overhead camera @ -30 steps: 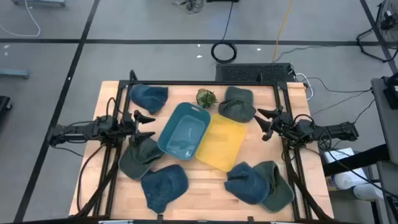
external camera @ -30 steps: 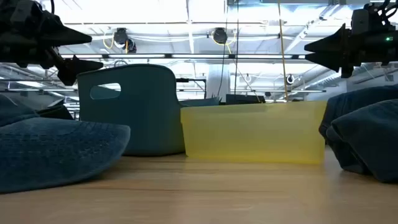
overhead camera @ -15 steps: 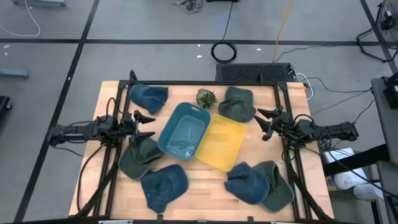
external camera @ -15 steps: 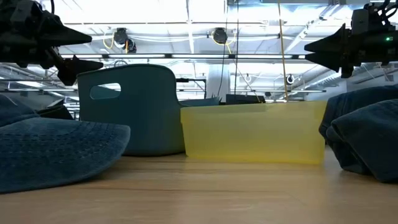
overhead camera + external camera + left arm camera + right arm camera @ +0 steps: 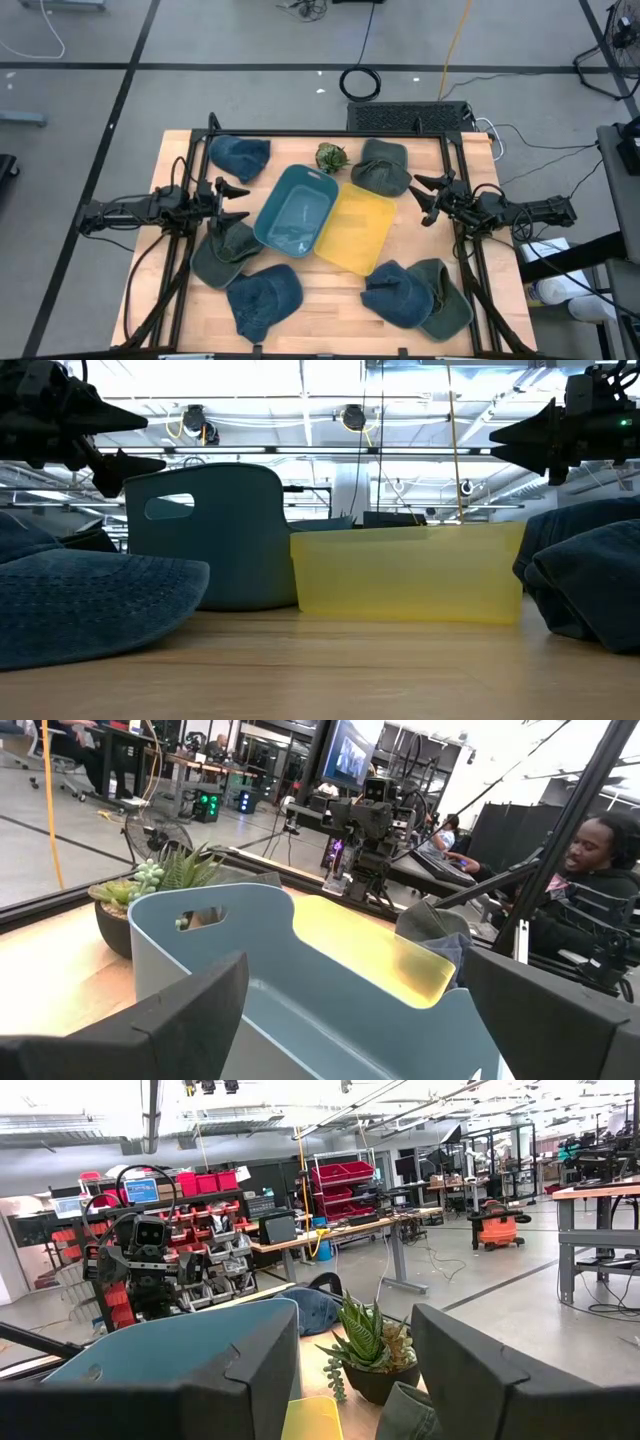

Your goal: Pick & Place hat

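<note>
High view: hats lie round the bench edges, e.g. blue hat (image 5: pixel 240 155) at far-left corner. Left gripper (image 5: pixel 233 201) by left edge, jaws wide, empty. Right gripper (image 5: pixel 428 198) near right edge, jaws part-open, empty. Low view cuts off hats both sides in front of bins.

Left claw (image 5: pixel 240 202) open and empty, right claw (image 5: pixel 422 198) parted and empty, both raised, facing inward

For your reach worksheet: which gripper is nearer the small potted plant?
Right. The right gripper hovers just right of the potted plant; the left gripper sits farther off, beyond the blue bin.
</note>
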